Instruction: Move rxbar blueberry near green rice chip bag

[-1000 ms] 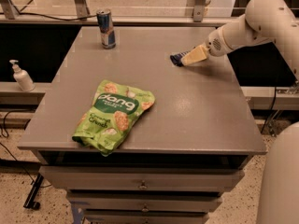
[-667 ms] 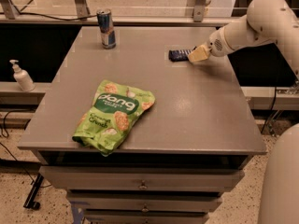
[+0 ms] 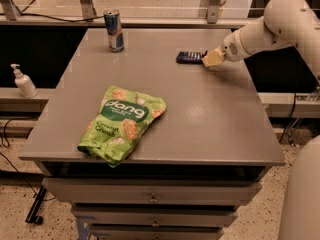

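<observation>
The rxbar blueberry is a small dark navy bar at the back right of the grey table. My gripper, with cream-coloured fingers, reaches in from the right. It is shut on the bar's right end and holds it low over the tabletop. The green rice chip bag lies flat near the table's front left edge, with white "dang" lettering facing up. It is far from the bar and from the gripper.
A blue-and-silver drink can stands upright at the back left of the table. A white pump bottle stands on a ledge left of the table. Drawers sit under the tabletop. My white arm spans the back right corner.
The bar was tilted at the fingertips a second ago and now sits level, a little higher in the view. The gripper has shifted slightly. The bag and can have not moved.
</observation>
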